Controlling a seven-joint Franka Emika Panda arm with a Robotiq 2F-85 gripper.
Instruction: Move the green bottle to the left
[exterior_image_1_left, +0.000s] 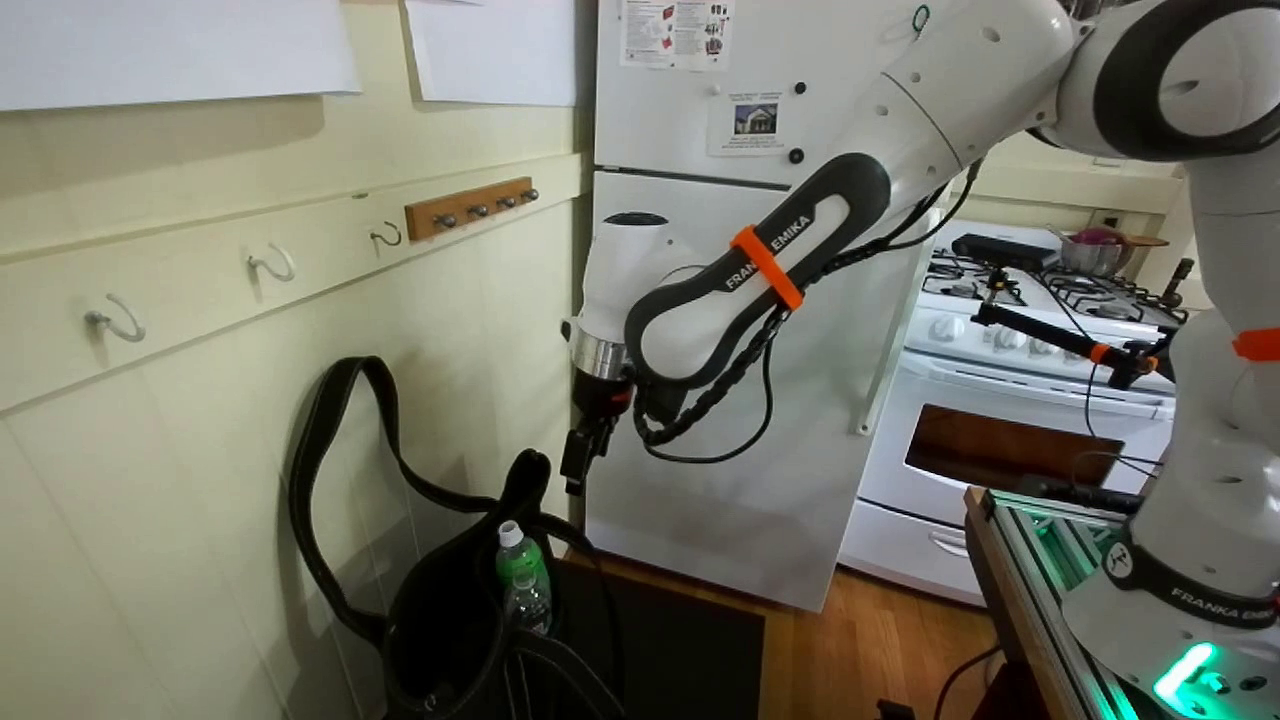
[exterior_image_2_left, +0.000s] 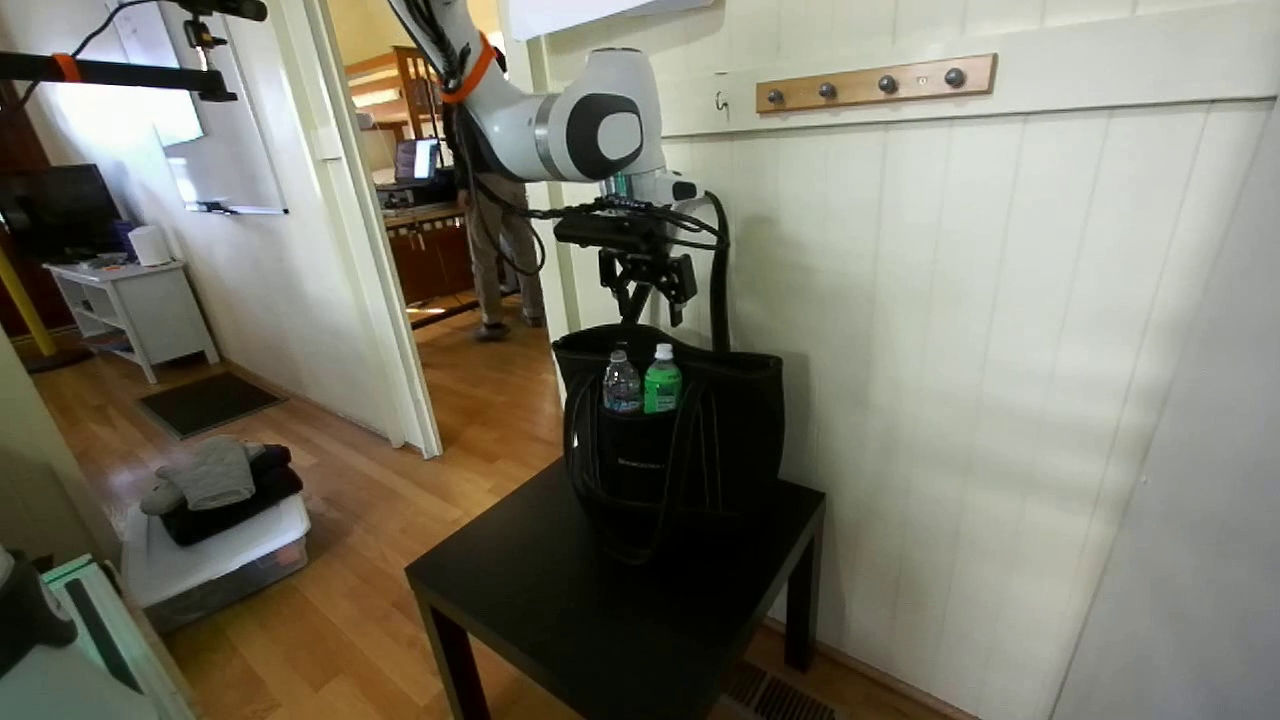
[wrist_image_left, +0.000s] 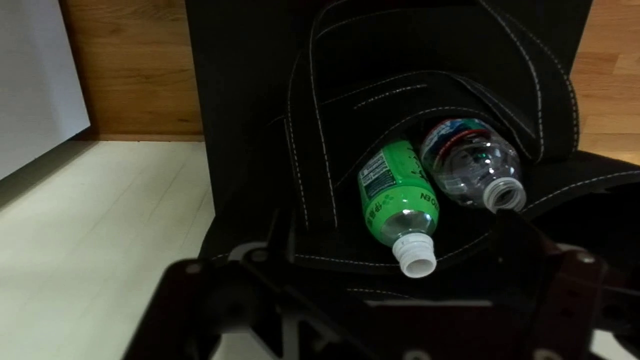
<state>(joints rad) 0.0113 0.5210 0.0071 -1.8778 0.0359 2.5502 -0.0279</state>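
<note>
At twelve o'clock from the green bottle (exterior_image_2_left: 662, 386), in an exterior view, the gripper (exterior_image_2_left: 653, 316) hung, jaws wide, presumably to straddle it; a bag pocket (exterior_image_2_left: 638, 440) propped it upright.

Refrigerator (exterior_image_1_left: 740, 510) faced along the wall (exterior_image_1_left: 200, 450) in an exterior view; same wall faced across the table (exterior_image_2_left: 540, 580) in an exterior view. Bag (exterior_image_2_left: 735, 425) shared by both. Green bottle (wrist_image_left: 400, 195) viewed from above, nearer, in the wrist view.
</note>
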